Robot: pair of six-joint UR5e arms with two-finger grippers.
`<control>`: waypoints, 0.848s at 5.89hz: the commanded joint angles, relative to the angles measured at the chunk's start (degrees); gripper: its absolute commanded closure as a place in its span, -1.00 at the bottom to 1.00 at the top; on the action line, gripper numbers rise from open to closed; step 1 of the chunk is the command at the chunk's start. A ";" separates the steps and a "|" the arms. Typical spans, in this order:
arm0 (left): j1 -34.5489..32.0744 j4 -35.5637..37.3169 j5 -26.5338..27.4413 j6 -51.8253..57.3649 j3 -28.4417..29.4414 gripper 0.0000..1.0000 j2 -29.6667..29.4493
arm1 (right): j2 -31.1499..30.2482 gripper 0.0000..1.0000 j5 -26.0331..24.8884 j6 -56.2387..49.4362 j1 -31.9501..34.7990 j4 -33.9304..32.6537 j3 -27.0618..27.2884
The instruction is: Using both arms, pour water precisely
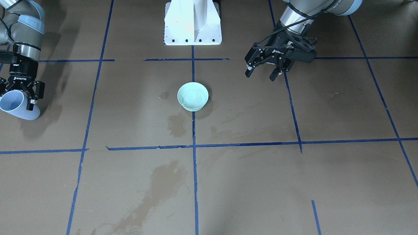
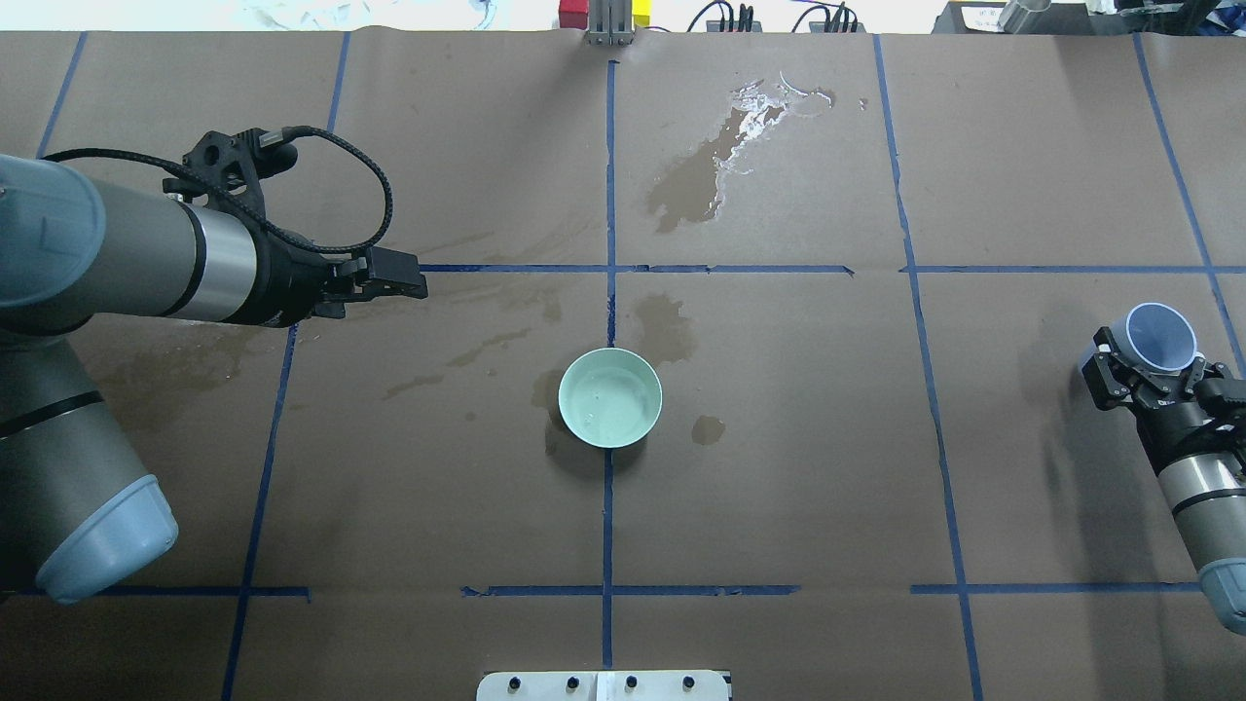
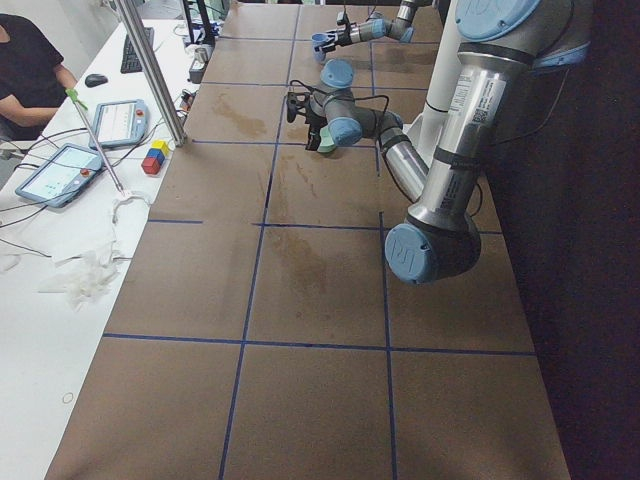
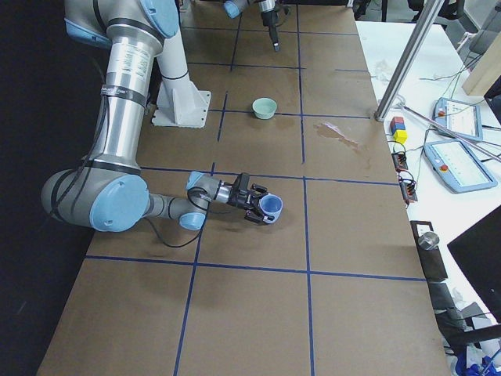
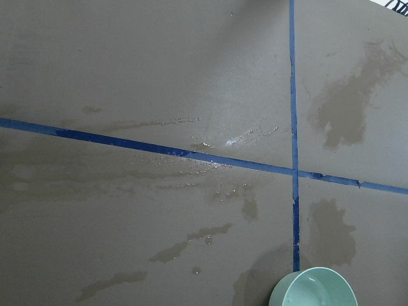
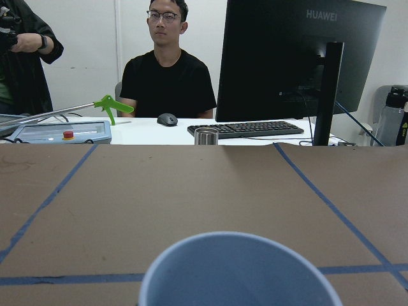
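A pale green bowl (image 1: 192,96) stands at the table's middle, on a blue tape line; it also shows in the overhead view (image 2: 610,397) and the left wrist view (image 5: 315,291). A thin film of water in it is barely visible. My right gripper (image 1: 19,95) is shut on a pale blue cup (image 1: 15,105), held upright just above the table far to the bowl's side (image 2: 1160,336). The cup's rim fills the bottom of the right wrist view (image 6: 236,271); I cannot tell if it holds water. My left gripper (image 1: 263,72) is open and empty, above the table, apart from the bowl.
Wet stains (image 2: 667,326) mark the brown table cover near the bowl and toward the operators' side (image 2: 701,175). The white pedestal (image 1: 192,23) stands at the robot's edge. Operators, a monitor and a keyboard (image 6: 245,129) are beyond the far edge.
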 commanded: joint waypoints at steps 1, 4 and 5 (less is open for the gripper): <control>0.03 0.00 0.00 0.00 -0.12 -1.00 0.00 | 0.00 0.92 0.02 1.63 0.00 0.00 -0.40; -0.05 0.00 0.00 0.00 -0.30 -1.00 0.00 | -0.09 0.16 0.98 4.71 -0.09 0.09 -0.40; 0.03 0.00 0.00 0.00 -0.21 -1.00 0.00 | -0.09 -0.68 0.90 4.81 -0.09 0.09 -0.49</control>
